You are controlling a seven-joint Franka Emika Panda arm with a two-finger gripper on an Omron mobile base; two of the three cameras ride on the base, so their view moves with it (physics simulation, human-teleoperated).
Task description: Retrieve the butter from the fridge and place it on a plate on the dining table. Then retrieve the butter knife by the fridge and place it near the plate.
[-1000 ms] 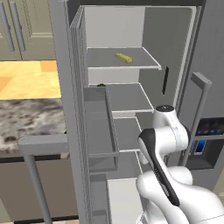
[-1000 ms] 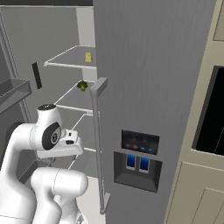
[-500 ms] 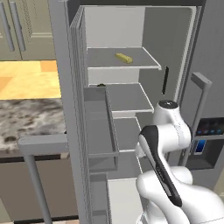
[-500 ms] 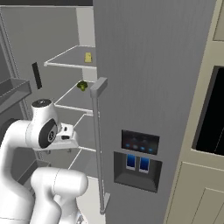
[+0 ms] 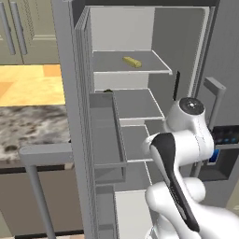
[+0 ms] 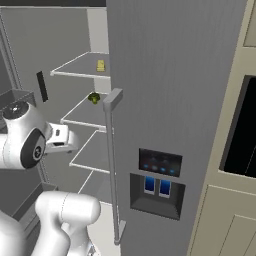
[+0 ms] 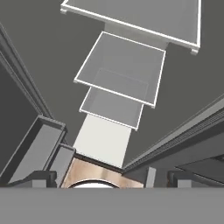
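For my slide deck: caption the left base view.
Fridge door open, butter on the top shelf, white arm raised before the shelves.

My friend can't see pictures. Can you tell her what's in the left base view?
A small yellow butter lies on the top shelf of the open fridge, whose lower shelves are pale grey. The white robot arm rises in front at the lower right, and a marbled counter sits at the left.

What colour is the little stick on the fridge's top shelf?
Yellow; the small rectangular butter stick shows best in the left base view.
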